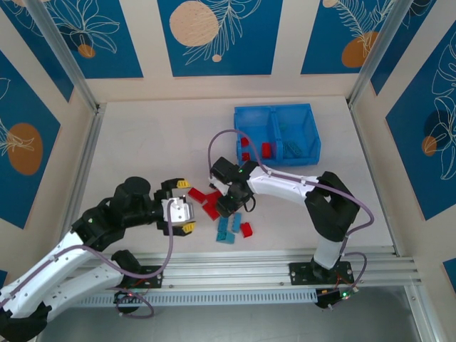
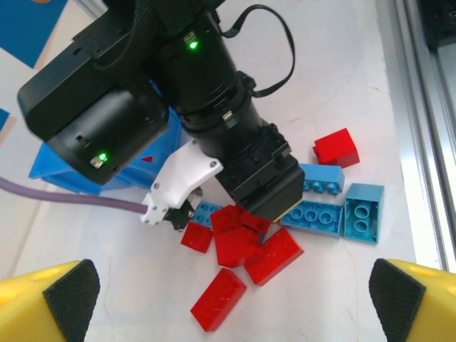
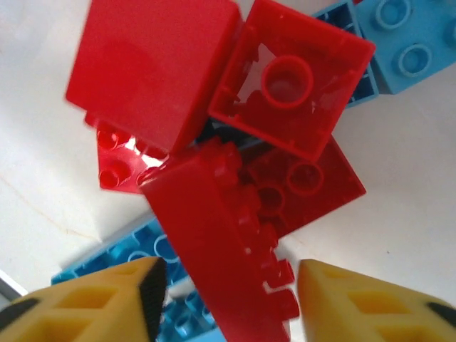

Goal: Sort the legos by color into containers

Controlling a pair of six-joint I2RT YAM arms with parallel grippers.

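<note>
red and light-blue studded legos point(image 2: 274, 256); left claw point(image 2: 231, 288) spread; right claw point(image 3: 226, 303) astride a red one point(image 3: 206, 228), grip unclear

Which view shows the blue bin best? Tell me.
Top external: the whole bin shows, both compartments visible. The left wrist view catches one corner behind the right arm; the right wrist view faces red bricks.

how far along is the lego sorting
Early on. Done: a few red legos lie in the bin's left compartment, something bluish in the right compartment. In hand: the right gripper straddles a red brick; grip unclear. Still to do: the pile of red and blue bricks on the table; left gripper open, empty.
</note>
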